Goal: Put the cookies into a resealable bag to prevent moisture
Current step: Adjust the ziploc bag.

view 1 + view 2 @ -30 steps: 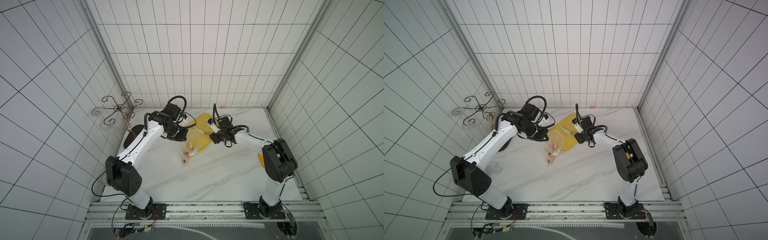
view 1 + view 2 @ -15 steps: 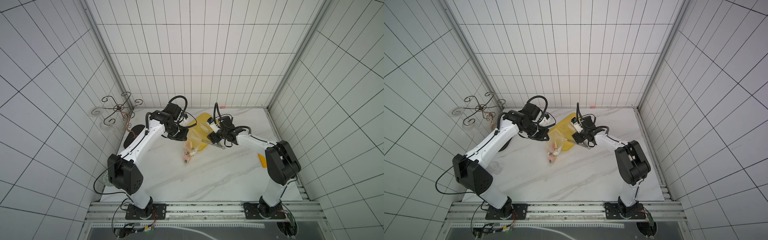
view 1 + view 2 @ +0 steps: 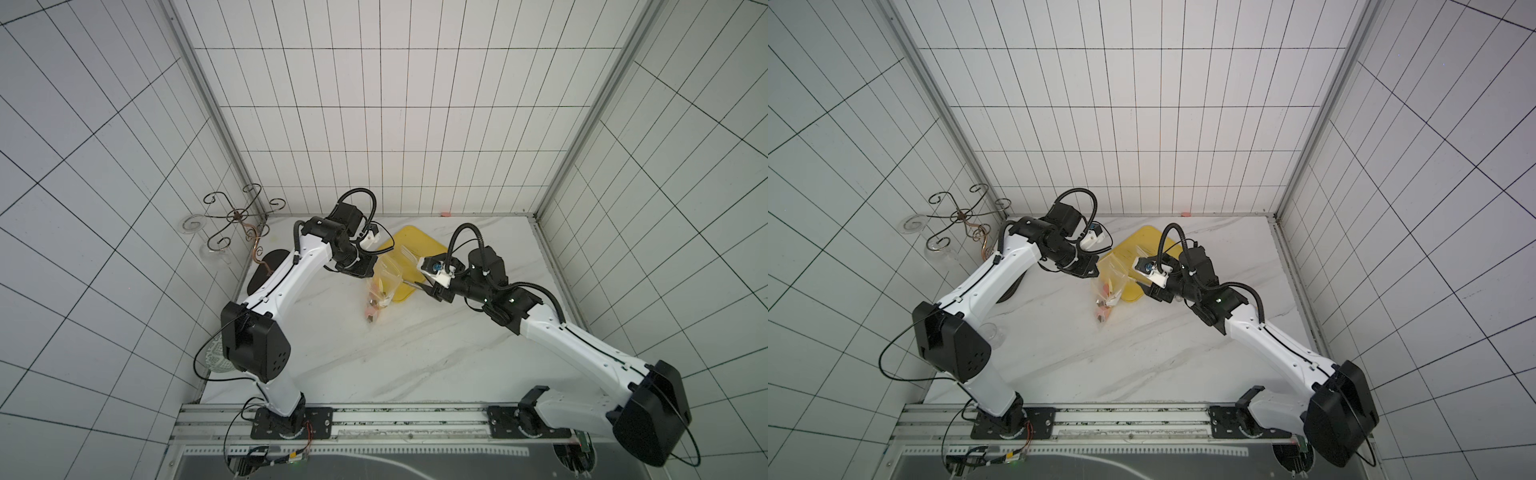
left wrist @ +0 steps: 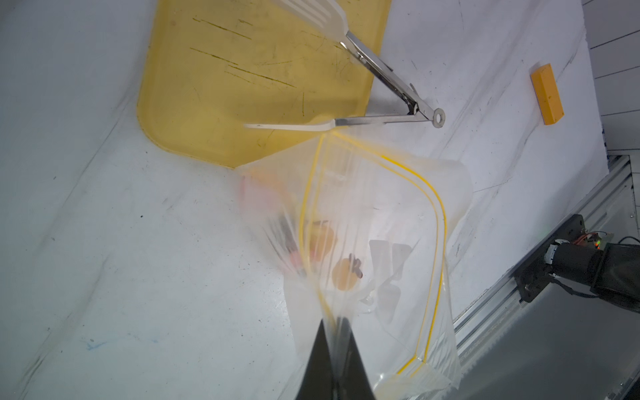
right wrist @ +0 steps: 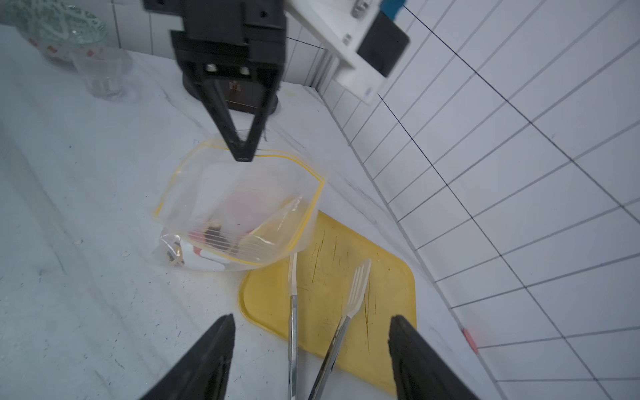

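Three tiled walls (image 3: 374, 145) boxing in a white marble table (image 3: 374, 353), front side open toward the rail (image 3: 374, 419). Along the left edge, a wire stand (image 3: 235, 216), a glass cup (image 5: 104, 72), a patterned bowl (image 3: 216, 357); by the right edge, an orange block (image 4: 547, 93). Near the back, a yellow tray (image 3: 424, 243) with tongs (image 5: 292, 311) lying across it. At the tray's edge, the resealable bag (image 3: 384, 286), mouth agape, rim pinched tight in the left tool (image 5: 242, 155), the cookies (image 4: 344, 275) inside. Astride the tong handles, touching neither, the right tool (image 5: 311, 320), spread wide. Open marble across the front half.
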Robot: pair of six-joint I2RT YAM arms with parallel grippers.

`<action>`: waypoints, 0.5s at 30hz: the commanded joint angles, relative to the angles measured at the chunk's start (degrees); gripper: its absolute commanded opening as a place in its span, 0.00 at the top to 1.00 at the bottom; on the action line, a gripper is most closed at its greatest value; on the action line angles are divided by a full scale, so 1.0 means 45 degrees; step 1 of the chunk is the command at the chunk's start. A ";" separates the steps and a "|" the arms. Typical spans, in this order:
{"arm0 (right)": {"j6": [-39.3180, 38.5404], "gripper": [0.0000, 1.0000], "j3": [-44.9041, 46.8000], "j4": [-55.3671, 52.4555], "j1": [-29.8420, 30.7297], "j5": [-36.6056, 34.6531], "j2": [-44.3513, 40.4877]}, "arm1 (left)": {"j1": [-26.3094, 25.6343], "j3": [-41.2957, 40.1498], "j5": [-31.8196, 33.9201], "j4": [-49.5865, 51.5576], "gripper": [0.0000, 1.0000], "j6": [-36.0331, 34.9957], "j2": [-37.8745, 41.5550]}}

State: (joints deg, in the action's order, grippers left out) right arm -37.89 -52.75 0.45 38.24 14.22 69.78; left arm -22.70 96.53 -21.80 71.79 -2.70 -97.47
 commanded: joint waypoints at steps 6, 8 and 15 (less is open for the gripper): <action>-0.4132 0.32 0.0155 -0.0979 0.1281 -0.0465 0.1158 | -0.0502 0.0389 -0.1366 0.0198 1.00 -0.1586 -0.0298; -0.4333 0.32 -0.0127 -0.1591 0.1566 -0.0384 0.1563 | -0.0488 0.0298 -0.1255 0.0196 1.00 -0.1616 -0.0179; -0.4539 0.40 -0.0732 -0.1275 0.1888 -0.1364 0.2160 | -0.0737 0.0142 -0.1440 0.0199 1.00 -0.1746 -0.0038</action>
State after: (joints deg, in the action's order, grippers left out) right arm -56.07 -52.90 -4.29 46.46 9.50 79.33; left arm -25.32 96.64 -27.05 72.36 -8.49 -97.71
